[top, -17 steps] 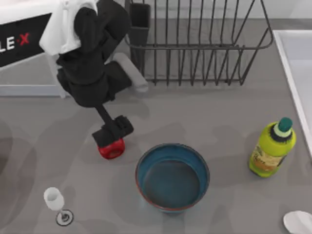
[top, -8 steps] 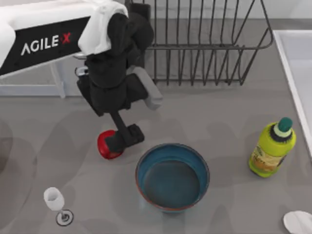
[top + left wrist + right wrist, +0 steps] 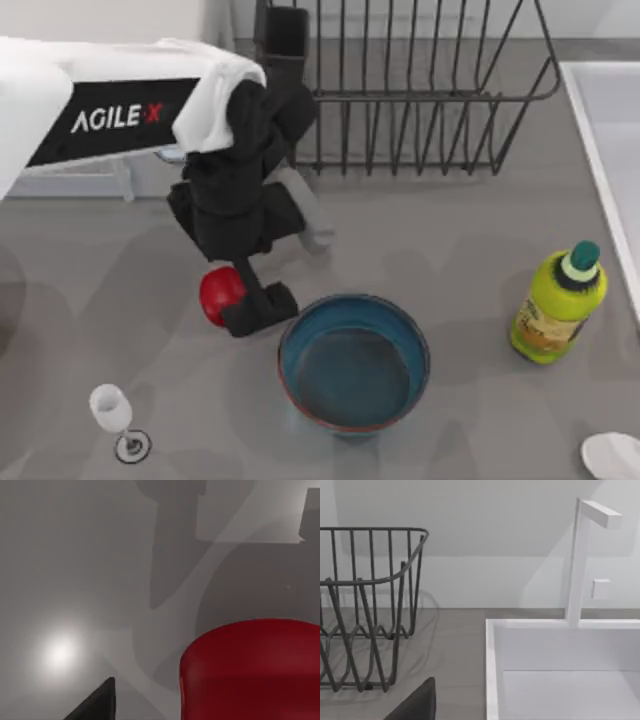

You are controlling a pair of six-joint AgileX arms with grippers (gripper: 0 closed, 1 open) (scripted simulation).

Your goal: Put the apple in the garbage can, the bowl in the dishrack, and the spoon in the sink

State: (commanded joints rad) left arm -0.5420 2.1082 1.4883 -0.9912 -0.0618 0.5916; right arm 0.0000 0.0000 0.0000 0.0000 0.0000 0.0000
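Note:
The red apple (image 3: 220, 294) lies on the grey table, left of the bowl (image 3: 354, 362), which is teal inside with a brown rim. My left gripper (image 3: 258, 306) hangs low just right of the apple, between it and the bowl's rim, fingers open and holding nothing. Up close, the apple (image 3: 250, 670) sits beside one dark fingertip (image 3: 95, 706). The wire dishrack (image 3: 420, 100) stands at the back. The sink (image 3: 612, 140) is at the right edge, and the white spoon (image 3: 612, 455) lies at the front right corner. The garbage can is out of view. My right gripper (image 3: 470, 717) is parked, facing the sink (image 3: 560, 655).
A white wine glass (image 3: 112, 410) stands at the front left. A yellow-green bottle (image 3: 558, 305) stands right of the bowl, near the sink's rim. A tall white faucet (image 3: 580, 560) rises behind the sink. The dishrack's dark cutlery cup (image 3: 285, 40) is at its left corner.
My left arm has swung to the right and forward. Its gripper went from over the apple to the apple's right side, close to the bowl. The apple has barely shifted.

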